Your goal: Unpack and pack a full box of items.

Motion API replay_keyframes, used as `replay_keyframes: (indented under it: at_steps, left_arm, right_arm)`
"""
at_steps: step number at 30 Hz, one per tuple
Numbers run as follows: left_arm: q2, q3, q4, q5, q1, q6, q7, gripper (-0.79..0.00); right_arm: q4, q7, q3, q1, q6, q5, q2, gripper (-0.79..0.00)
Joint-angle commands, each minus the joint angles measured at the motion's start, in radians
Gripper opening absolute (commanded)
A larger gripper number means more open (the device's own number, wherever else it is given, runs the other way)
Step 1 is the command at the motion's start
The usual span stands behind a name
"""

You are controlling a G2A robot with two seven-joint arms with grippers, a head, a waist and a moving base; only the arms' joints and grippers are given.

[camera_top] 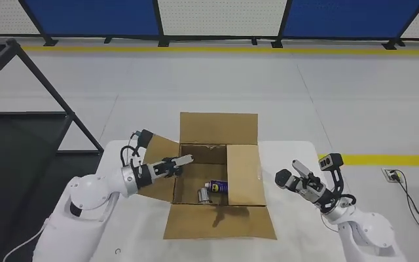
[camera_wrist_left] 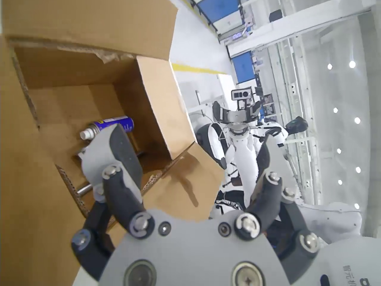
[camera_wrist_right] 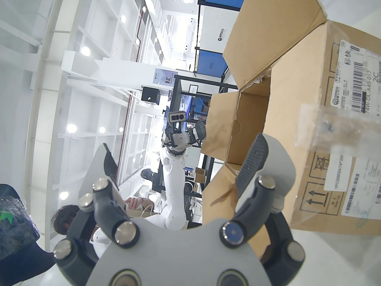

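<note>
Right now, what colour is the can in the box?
Blue can, white cap; left wrist view.

Top camera looks down on the tabletop from above; each wrist camera peers close past its jaws; all share the cardboard box.

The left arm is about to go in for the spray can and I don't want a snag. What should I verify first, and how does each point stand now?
1. Left gripper open and empty: ok.
2. Spray can exposed, lying on the box floor: ok.
3. Room beside the can: not ok; a small metal item lies close by.
4. Box opening free: not ok; the right flap tilts in over part of it.
5. Right gripper away from the box: ok, open, off to the side.
6. Left arm clear of the left flap under it: cannot tell.
</note>
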Motion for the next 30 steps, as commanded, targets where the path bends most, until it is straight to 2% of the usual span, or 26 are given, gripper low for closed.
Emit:
replay_keyframes:
  at_steps: [1,7,15,24,30]
  left_arm:
    - [-0.012,0.067,0.047,-0.001,-0.046,0.010,-0.015,0.000]
    - [-0.062,0.250,0.203,-0.003,-0.187,0.027,-0.012,0.000]
    - [-0.139,0.425,0.366,-0.037,-0.296,-0.005,0.056,0.000]
    - [-0.214,0.520,0.515,-0.075,-0.359,-0.021,0.168,0.000]
    - [-0.260,0.556,0.590,-0.122,-0.398,-0.042,0.193,0.000]
  right_arm:
    - [0.000,0.008,0.006,-0.010,-0.012,0.008,0.002,0.000]
    - [0.003,0.042,0.034,-0.048,-0.050,0.044,0.011,0.000]
    - [-0.012,0.050,0.051,-0.081,-0.064,0.055,0.020,0.000]
    - [-0.031,0.065,0.030,-0.084,-0.060,0.048,0.028,0.000]
    - [-0.036,0.065,-0.005,-0.075,-0.060,0.036,0.030,0.000]
